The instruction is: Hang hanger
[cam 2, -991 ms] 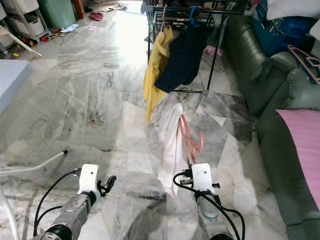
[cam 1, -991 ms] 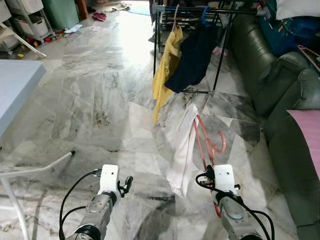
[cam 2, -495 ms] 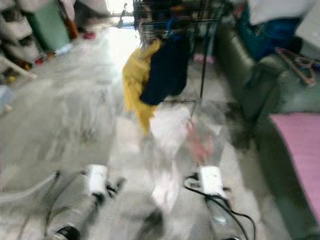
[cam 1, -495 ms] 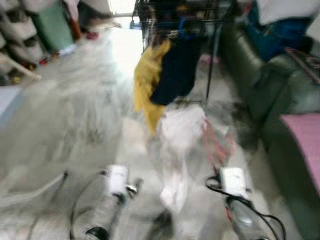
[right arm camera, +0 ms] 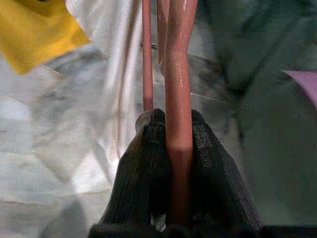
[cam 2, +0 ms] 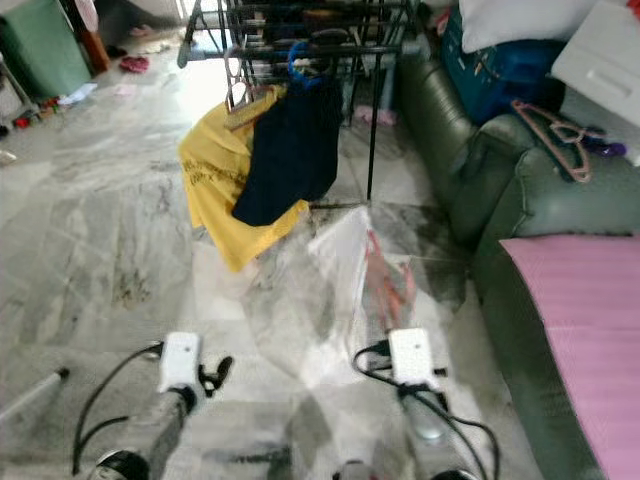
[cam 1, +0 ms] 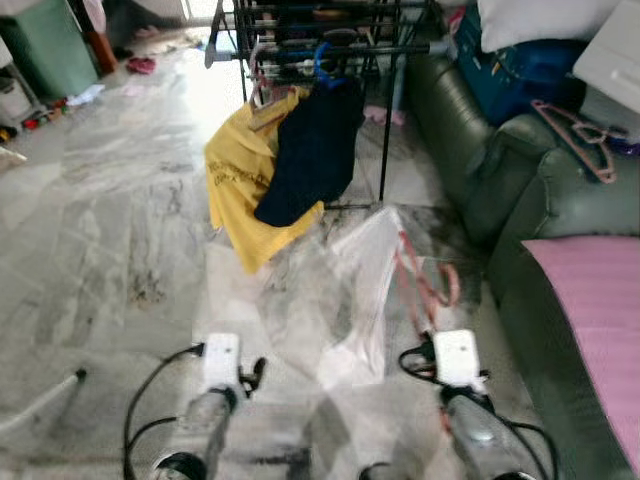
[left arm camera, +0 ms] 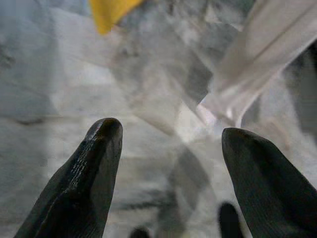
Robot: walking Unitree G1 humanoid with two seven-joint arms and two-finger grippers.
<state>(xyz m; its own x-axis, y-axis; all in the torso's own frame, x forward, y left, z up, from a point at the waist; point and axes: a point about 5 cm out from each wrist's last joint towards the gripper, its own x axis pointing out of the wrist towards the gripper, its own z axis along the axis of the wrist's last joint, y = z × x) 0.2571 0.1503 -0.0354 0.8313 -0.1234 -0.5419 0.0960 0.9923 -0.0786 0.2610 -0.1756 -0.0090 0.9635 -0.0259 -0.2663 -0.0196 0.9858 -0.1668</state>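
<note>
My right gripper (right arm camera: 173, 163) is clamped on the pink hanger (cam 1: 415, 285), low in front of me over the marble floor (cam 1: 120, 230); the left gripper (left arm camera: 168, 173) is spread apart, holding nothing. Step as I judge it: carry to the rack. Best to hold the clamp firm, raise the hook above the rail before closing in, and aim for a bare stretch beside the blue hanger hook (cam 1: 322, 62). The hanger is a thin pink frame with a white garment (cam 1: 360, 290) draped on it, hanging to its left. Farther off: yellow shirt (cam 1: 235, 185), navy garment (cam 1: 310, 150), black drying rack (cam 1: 330, 30) by the green sofa (cam 1: 520, 180).
</note>
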